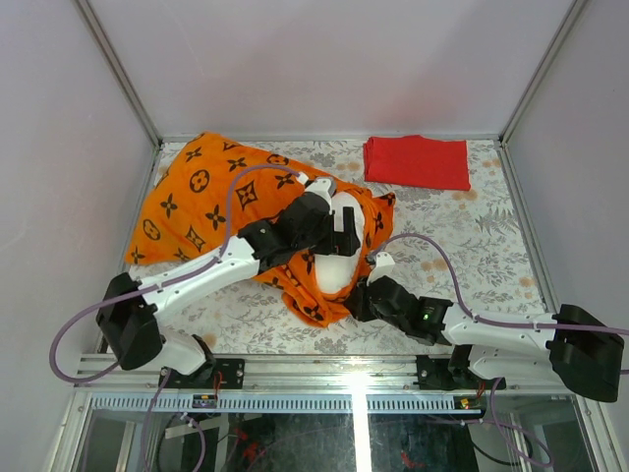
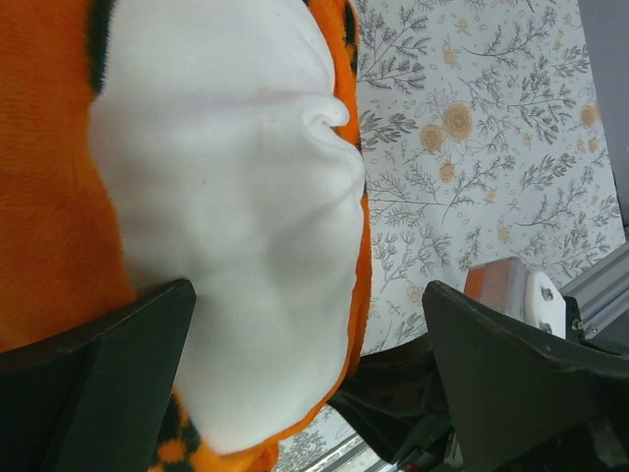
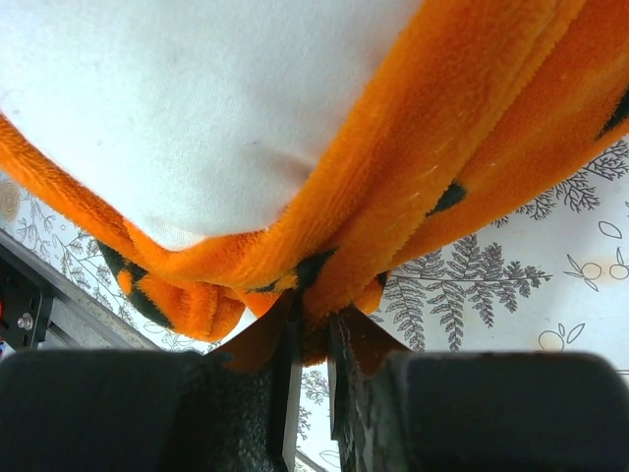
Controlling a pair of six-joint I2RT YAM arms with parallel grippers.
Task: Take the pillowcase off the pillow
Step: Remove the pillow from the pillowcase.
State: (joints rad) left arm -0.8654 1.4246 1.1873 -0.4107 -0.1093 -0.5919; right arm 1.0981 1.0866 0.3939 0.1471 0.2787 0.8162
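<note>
The orange pillowcase (image 1: 197, 202) with black motifs lies bunched at the left and middle of the table. The white pillow (image 1: 339, 267) bulges out of its near end. My left gripper (image 1: 344, 228) hovers over that exposed end, open; in the left wrist view the pillow (image 2: 226, 177) fills the space between its wide-apart fingers (image 2: 108, 374), with the pillowcase (image 2: 49, 226) at the left. My right gripper (image 1: 360, 295) is shut on the pillowcase's near hem. The right wrist view shows the gripper (image 3: 316, 317) pinching a fold of the pillowcase (image 3: 442, 138) below the pillow (image 3: 197, 98).
A folded red cloth (image 1: 417, 161) lies at the back right on the floral table covering (image 1: 482, 246). A metal rail (image 1: 324, 369) runs along the near edge. Walls close in the left, back and right sides.
</note>
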